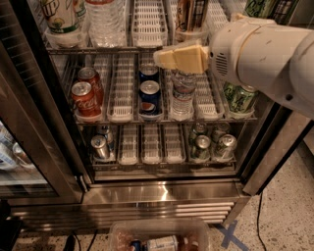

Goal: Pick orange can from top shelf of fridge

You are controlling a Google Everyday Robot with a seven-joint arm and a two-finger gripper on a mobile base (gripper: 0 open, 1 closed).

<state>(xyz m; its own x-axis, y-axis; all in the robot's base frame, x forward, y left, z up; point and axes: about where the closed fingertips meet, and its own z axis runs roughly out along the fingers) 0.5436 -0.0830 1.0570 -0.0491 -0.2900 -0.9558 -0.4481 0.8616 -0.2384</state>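
The orange can [188, 14], coppery with dark vertical stripes, stands on the top shelf [122, 49] of the fridge [162, 193], right of the middle; its lid is cut off by the top of the view. My gripper [180, 58], yellowish and wedge-shaped on a big white arm [265, 54], hangs in front of the top shelf's front edge, just below and a little left of the orange can. It holds nothing that I can see.
The top shelf also holds a clear water bottle [105, 19] and a white printed cup [61, 17]. The middle rack holds red Coca-Cola cans [86, 95], Pepsi cans [148, 93], a water bottle [182, 95] and green cans [240, 98]. Silver cans [211, 144] stand lower down. The glass door [29, 122] at the left is shut.
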